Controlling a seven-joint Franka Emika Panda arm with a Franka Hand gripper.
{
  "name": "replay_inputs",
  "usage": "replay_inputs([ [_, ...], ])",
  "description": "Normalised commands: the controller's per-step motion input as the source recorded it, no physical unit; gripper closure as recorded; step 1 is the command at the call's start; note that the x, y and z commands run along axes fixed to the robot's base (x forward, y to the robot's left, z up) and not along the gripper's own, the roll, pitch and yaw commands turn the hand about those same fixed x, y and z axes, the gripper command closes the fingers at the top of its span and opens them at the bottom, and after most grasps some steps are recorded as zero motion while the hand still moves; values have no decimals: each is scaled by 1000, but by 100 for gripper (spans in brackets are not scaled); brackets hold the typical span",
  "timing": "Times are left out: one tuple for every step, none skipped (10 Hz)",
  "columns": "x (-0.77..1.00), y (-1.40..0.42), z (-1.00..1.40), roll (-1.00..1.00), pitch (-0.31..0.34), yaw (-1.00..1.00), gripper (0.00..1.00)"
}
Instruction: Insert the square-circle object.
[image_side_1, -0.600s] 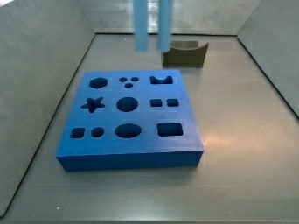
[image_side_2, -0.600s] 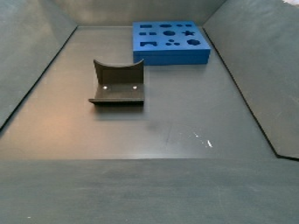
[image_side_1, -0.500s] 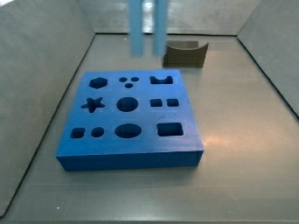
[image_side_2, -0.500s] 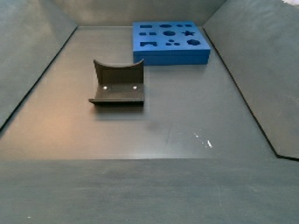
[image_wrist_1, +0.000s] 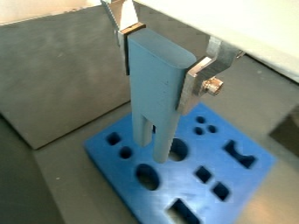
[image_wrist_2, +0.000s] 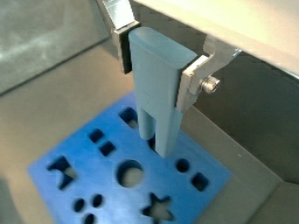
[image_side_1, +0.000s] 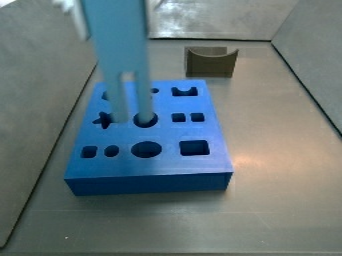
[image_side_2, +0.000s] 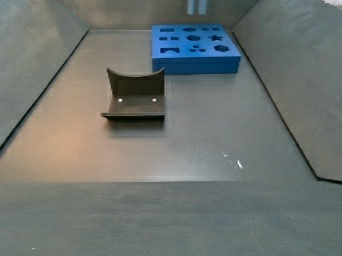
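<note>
End effector (image_wrist_1: 163, 56) grips a tall pale blue piece (image_wrist_1: 156, 92), fingers pressed on its flat sides, and hangs over the blue board (image_side_1: 147, 181). In a side view the piece's lower end appears over the board's central round hole. The square-circle object (image_side_1: 211, 61) is this piece, still held above the board, so I judge the insertion not yet begun. Nothing blocks the object itself, and my jaws hold it.
</note>
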Motion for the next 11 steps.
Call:
replay_inputs([
  [-400, -349, -846, 121, 86, 94, 100],
  [-337, -106, -694, 16, 93, 17, 100],
  [-309, -31, -623, 0, 97, 3, 100],
  [-326, 0, -529, -46, 76, 11, 100],
  [-257, 0, -411, -41, 73, 3, 100],
  [-117, -94, -257, 0, 53, 0, 100],
  [-74, -140, -209, -16, 36, 0, 100],
  [-140, -114, -240, -66, 39, 0, 100],
  [-140, -123, -286, -67, 43, 0, 100],
  [0, -123, -394, -71, 0, 0, 100],
  [23, 0, -554, -80, -37, 0, 100],
])
